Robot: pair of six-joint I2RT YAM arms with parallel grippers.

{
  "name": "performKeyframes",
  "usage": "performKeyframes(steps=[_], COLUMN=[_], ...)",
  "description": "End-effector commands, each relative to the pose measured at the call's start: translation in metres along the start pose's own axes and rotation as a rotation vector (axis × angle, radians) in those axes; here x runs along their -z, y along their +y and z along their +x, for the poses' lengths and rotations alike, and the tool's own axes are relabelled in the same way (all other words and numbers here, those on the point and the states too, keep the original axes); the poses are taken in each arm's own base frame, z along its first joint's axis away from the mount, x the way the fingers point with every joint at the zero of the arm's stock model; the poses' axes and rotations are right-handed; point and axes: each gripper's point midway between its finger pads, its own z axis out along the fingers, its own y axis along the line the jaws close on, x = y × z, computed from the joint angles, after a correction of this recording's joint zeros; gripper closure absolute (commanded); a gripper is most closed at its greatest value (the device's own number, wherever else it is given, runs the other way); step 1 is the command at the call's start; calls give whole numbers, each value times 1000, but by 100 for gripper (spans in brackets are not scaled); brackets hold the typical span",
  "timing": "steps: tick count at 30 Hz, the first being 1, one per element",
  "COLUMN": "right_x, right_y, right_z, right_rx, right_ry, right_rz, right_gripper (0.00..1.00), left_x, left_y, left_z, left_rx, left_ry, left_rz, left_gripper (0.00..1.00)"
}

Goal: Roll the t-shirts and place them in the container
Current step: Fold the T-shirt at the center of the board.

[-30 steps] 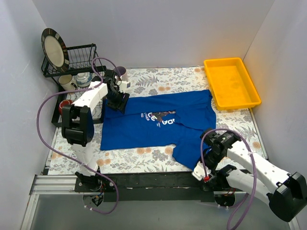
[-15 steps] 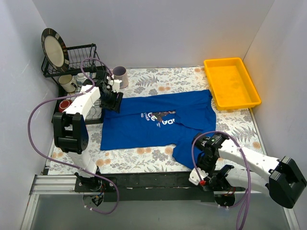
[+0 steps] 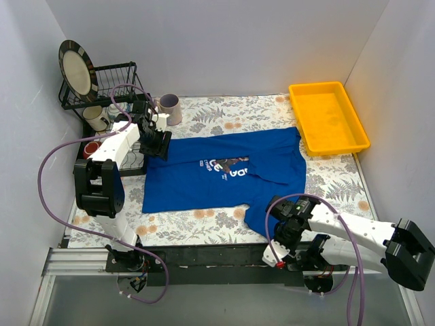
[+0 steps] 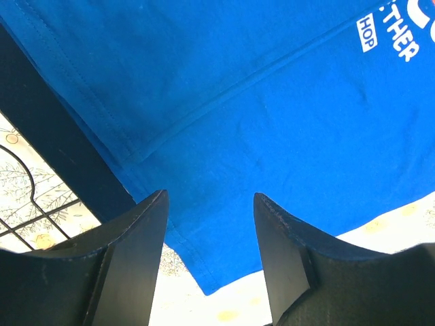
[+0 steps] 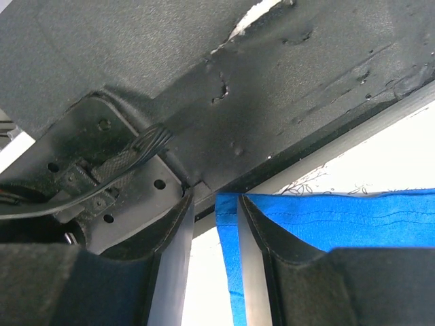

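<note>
Lying flat on the table, one royal-blue short-sleeved cotton t-shirt spreads from the left arm across to the right arm, with white lettering and a dark graphic on its chest. In the left wrist view the word "HOP" sits in a small white box, with the letters "THER" beside it cut off by the frame edge; the rest cannot be read.

A white tablecloth printed with grey ferns and orange flowers covers the table, and plain white walls close it in on three sides.

One shallow yellow plastic tray sits at the far right, just beyond the shirt. One black wire dish rack stands at the far left, holding one dark-rimmed round plate upright. One pale mug stands just beside the rack.

The left gripper hovers over the shirt's far left edge, its fingers about half open, holding nothing.

The right gripper is at the shirt's near right corner by the black table edge. Its fingers leave a narrow gap in which the blue hem shows; whether they pinch the fabric cannot be told.
</note>
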Motion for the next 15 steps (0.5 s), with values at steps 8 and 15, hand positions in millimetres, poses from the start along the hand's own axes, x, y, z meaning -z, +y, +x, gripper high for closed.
performKeyframes(steps=[8,15], right_x=[-10,3], right_y=[-15,-35], right_z=[26,22], right_rx=[7,55], right_ry=[122,130], right_rz=[139,284], right_gripper=[69,64], left_x=[8,6], left_y=[7,7], left_z=[-16,-21], left_rx=[-9,8], left_ry=[-64,-69], left_rz=[3,24], left_gripper=[47,47])
